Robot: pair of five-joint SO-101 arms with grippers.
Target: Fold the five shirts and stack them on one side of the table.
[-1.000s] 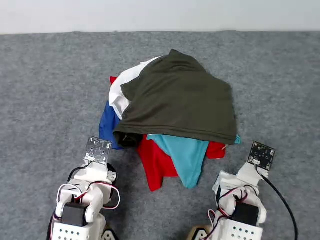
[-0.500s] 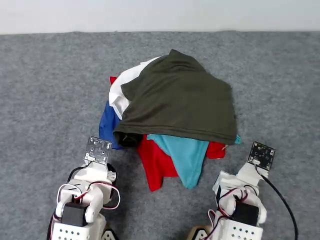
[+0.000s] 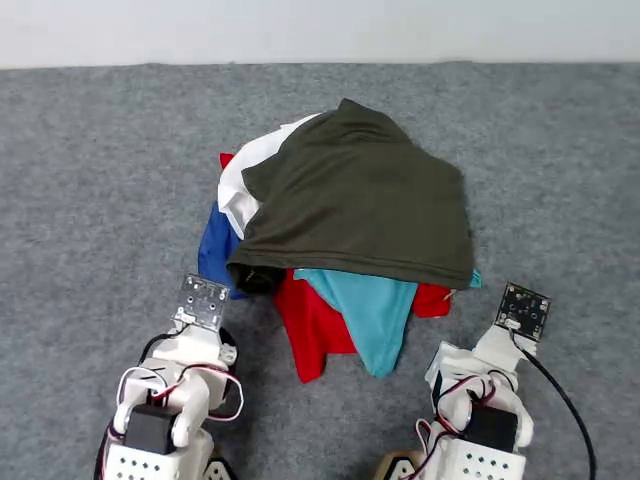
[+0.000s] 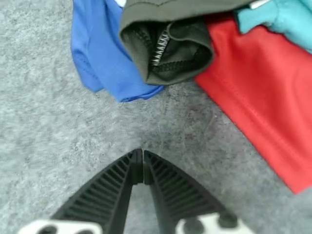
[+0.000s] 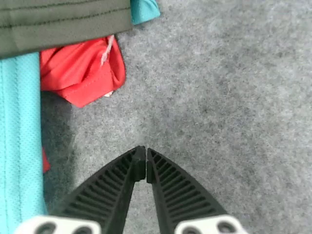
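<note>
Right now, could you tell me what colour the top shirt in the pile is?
The top shirt is dark olive, clearest in the high view.

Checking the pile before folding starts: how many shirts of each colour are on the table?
Dark olive fabric shirt: 1
White fabric shirt: 1
Blue fabric shirt: 1
Red fabric shirt: 1
Teal mesh shirt: 1
Total: 5 shirts
</note>
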